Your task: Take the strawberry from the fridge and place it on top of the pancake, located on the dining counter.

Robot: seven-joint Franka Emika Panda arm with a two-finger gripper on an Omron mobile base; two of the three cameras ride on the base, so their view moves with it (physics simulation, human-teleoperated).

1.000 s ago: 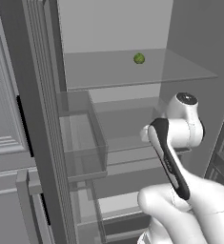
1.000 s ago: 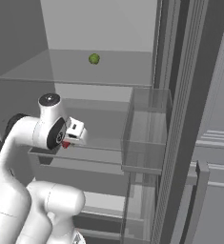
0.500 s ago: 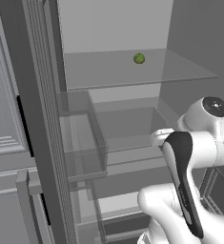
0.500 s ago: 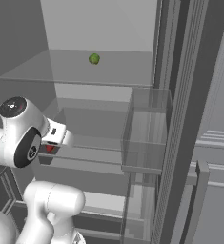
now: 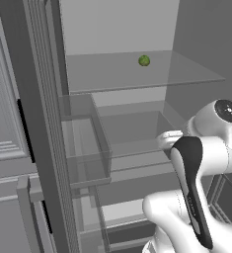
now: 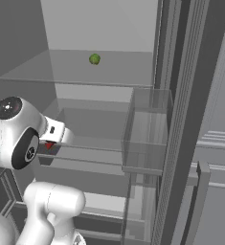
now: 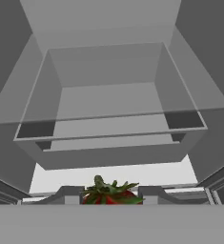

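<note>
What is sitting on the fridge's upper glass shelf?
A small green round fruit sits alone on the upper glass shelf of the fridge. The shelf's rear left corner is covered by the door frame.

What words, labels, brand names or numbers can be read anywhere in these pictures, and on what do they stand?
None: no readable text stands anywhere.
The fridge has plain grey walls and bare glass shelves, with no brand or sticker.
The strawberry between the gripper fingertips and the small green fruit carry no label.
The robot's white arm shows no marking that can be read.
</note>
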